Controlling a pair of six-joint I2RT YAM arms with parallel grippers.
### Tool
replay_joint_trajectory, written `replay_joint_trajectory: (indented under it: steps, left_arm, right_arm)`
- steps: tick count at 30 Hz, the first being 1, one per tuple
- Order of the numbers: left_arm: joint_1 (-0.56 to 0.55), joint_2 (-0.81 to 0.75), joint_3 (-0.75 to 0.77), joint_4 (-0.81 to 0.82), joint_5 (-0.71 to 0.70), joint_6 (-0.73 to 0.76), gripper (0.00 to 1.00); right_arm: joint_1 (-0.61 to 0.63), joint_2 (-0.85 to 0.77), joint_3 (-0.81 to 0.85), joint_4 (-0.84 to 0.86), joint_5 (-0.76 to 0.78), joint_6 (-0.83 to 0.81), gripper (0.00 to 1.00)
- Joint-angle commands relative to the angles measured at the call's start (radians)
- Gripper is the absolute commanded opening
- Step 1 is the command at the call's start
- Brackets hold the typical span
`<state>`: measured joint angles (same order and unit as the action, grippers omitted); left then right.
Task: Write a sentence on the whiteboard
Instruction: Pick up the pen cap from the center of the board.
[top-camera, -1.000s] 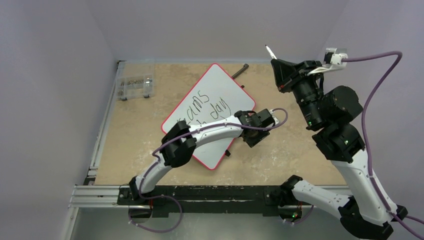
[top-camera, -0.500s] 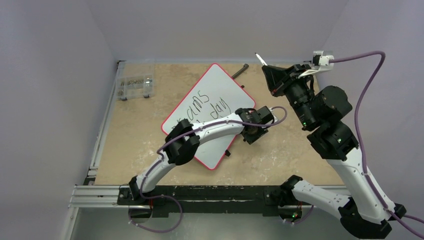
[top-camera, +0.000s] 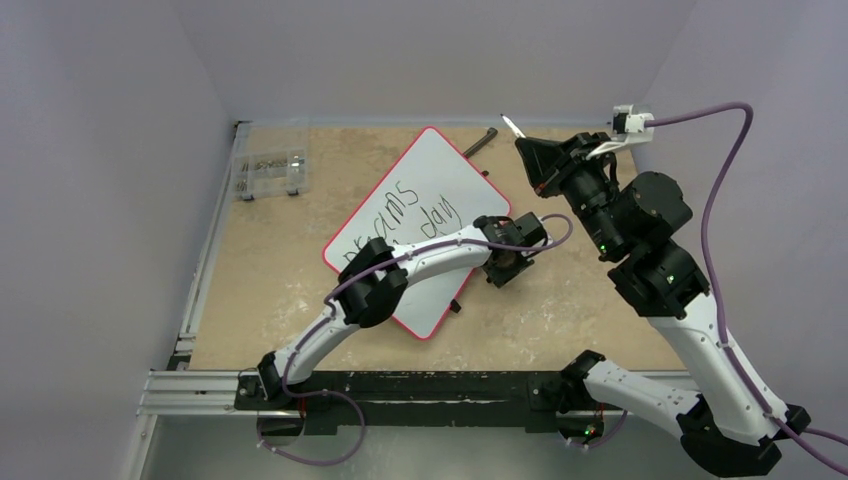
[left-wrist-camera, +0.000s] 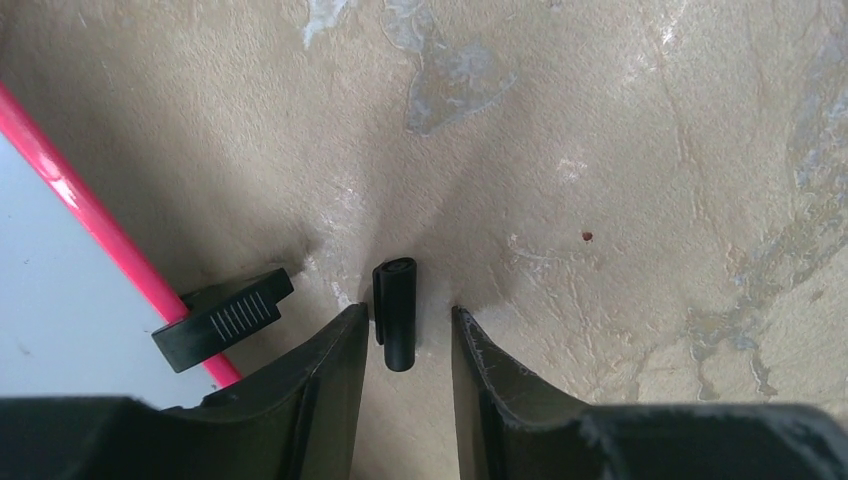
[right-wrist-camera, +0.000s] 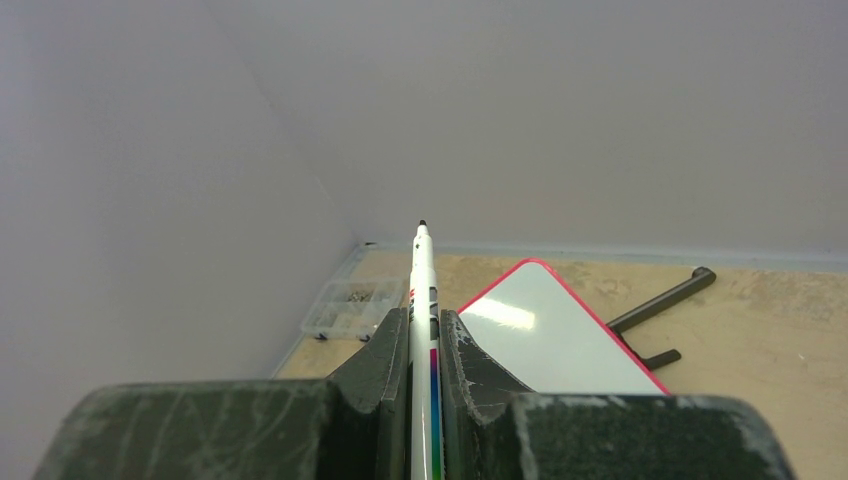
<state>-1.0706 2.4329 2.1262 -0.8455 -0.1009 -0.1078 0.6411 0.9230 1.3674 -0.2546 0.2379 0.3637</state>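
The whiteboard (top-camera: 445, 170) lies tilted on the table, with a red rim and black clips. The sentence (top-camera: 405, 212) reads "Dreams" over "day"; my left arm covers part of it. My left gripper (top-camera: 503, 268) is open and low at the board's right edge. In the left wrist view its fingertips (left-wrist-camera: 407, 310) straddle a small black marker cap (left-wrist-camera: 396, 300) lying on the table, beside a black edge clip (left-wrist-camera: 225, 318). My right gripper (top-camera: 540, 155) is raised over the back right and shut on a white marker (right-wrist-camera: 422, 290), tip pointing up and away.
A clear plastic parts box (top-camera: 268, 172) sits at the back left. A dark bar sticks out from under the board's back right edge. Grey walls close in the table on three sides.
My right arm has swung left with the marker, now nearer the board's far corner. My left gripper has shifted slightly toward the board's right edge.
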Motion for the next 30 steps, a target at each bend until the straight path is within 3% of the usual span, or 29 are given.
replay_joint_trajectory:
  steps: [1, 9, 13, 17, 21, 30]
  left_arm:
    - [0.006, 0.016, 0.06, -0.009, 0.03, 0.022, 0.34]
    - [0.008, 0.021, 0.048, -0.019, 0.047, -0.018, 0.23]
    - [0.007, 0.002, 0.007, 0.0, 0.054, -0.041, 0.0]
    - [0.007, -0.061, -0.047, 0.044, 0.156, -0.1, 0.0]
    - [0.009, -0.238, -0.184, 0.184, 0.294, -0.189, 0.0]
    - [0.018, -0.53, -0.303, 0.256, 0.3, -0.263, 0.0]
  right_arm:
    - [-0.001, -0.001, -0.005, 0.052, -0.02, 0.014, 0.0]
    - [-0.002, 0.001, -0.013, 0.051, -0.021, 0.017, 0.0]
    - [-0.002, 0.001, -0.017, 0.049, -0.018, 0.017, 0.0]
    - [-0.002, -0.001, -0.016, 0.046, -0.017, 0.017, 0.0]
    - [-0.001, -0.008, -0.007, 0.044, -0.003, 0.019, 0.0]
    - [-0.002, -0.062, -0.054, 0.127, 0.056, 0.05, 0.0]
